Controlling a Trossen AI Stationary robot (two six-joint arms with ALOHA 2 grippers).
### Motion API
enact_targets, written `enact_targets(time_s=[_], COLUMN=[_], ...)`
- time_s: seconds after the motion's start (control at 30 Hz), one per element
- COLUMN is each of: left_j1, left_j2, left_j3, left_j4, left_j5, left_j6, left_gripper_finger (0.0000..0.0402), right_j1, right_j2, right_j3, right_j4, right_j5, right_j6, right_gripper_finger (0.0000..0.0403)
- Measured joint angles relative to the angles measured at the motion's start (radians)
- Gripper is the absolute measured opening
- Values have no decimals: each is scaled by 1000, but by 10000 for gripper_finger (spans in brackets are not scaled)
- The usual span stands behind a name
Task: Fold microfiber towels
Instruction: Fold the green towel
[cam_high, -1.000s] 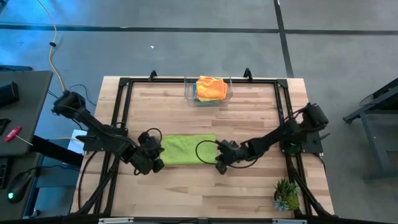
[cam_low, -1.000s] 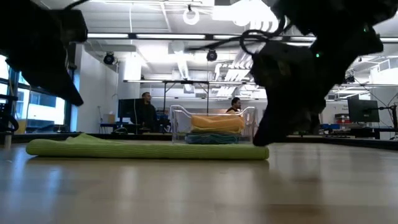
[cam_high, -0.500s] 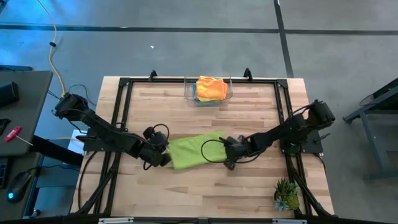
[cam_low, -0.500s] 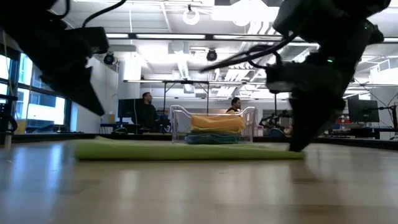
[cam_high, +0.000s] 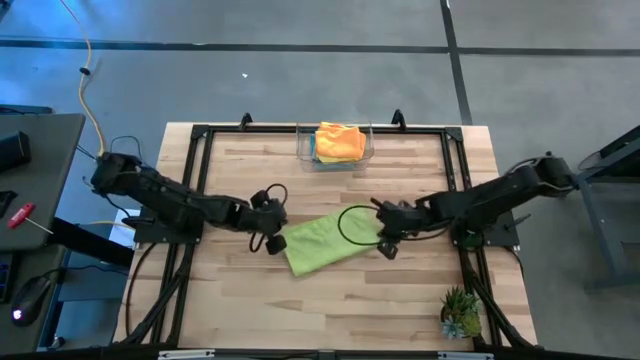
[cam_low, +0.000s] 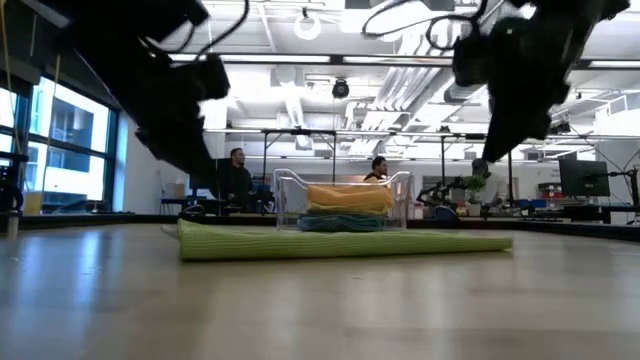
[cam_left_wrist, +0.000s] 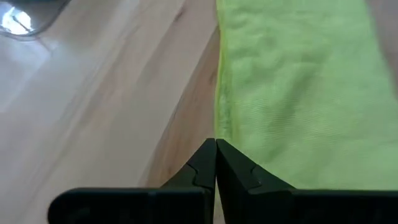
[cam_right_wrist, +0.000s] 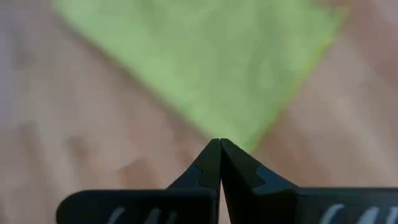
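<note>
A lime green microfiber towel (cam_high: 325, 243), folded into a long strip, lies flat and slanted on the wooden table (cam_high: 400, 300), its right end nearer the far edge. My left gripper (cam_high: 278, 243) is shut at the strip's left end, its tips (cam_left_wrist: 216, 144) at the towel (cam_left_wrist: 292, 93) edge. My right gripper (cam_high: 384, 248) is shut and hangs above the strip's right end, off the towel (cam_right_wrist: 199, 56). In the low view the towel (cam_low: 345, 243) rests on the table, with the right gripper (cam_low: 495, 150) well above it. My left gripper has its shut tips at the towel's long edge (cam_left_wrist: 219, 124) near the left end, slanting down from the table's left. I cannot tell whether they touch the cloth or the wood.
A clear bin (cam_high: 335, 150) at the far edge holds folded orange and yellow cloths, with a blue one below (cam_low: 340, 222). A small spiky plant (cam_high: 460, 313) stands at the near right corner. A black frame (cam_high: 195, 180) rims the table. People (cam_low: 236, 180) sit in the room beyond.
The towel has slid toward the table's right edge and turned, its right end swinging toward the far edge. My right gripper went right and far with that end, then rose off it. My left gripper moved toward the right, keeping by the towel's left end. Both stayed shut.
</note>
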Motion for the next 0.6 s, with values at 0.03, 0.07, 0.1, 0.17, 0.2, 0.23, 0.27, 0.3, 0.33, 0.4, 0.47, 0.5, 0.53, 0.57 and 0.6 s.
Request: enact_targets(time_s=[0.03,0.07,0.1,0.17,0.2,0.23,0.27,0.3,0.33,0.4,0.47,0.5,0.53,0.57,0.6], left_j1=[16,30,40,58,64,68,71,71,69,57,39,29,20,8,-4], left_j2=[14,24,38,78,94,112,132,149,161,187,202,204,209,212,211], left_j3=[1,0,-1,1,0,0,0,1,0,0,0,0,0,1,1], left_j4=[5,-2,-1,18,22,42,66,85,97,140,143,141,142,143,142], left_j5=[14,30,39,58,64,77,88,103,122,148,150,151,151,151,157], left_j6=[17,31,38,55,62,65,66,66,65,63,53,42,31,20,6], left_gripper_finger=[0,0,0,0,0,0,0,0,0,0,0,0,0,0,0], right_j1=[12,25,40,71,87,99,110,116,121,124,116,111,103,94,86], right_j2=[-5,-4,-2,21,37,53,73,95,118,164,211,233,254,275,294], right_j3=[0,1,1,1,1,1,1,1,1,1,1,1,1,1,1], right_j4=[14,29,37,69,79,79,86,86,87,85,98,94,95,98,97], right_j5=[-24,-42,-60,-62,-55,-43,-34,-30,-27,-27,-37,-49,-59,-63,-72], right_j6=[29,54,77,111,129,145,162,179,193,210,216,218,222,224,229], right_gripper_finger=[0,0,0,0,0,0,0,0,0,0,0,0,0,0,0])
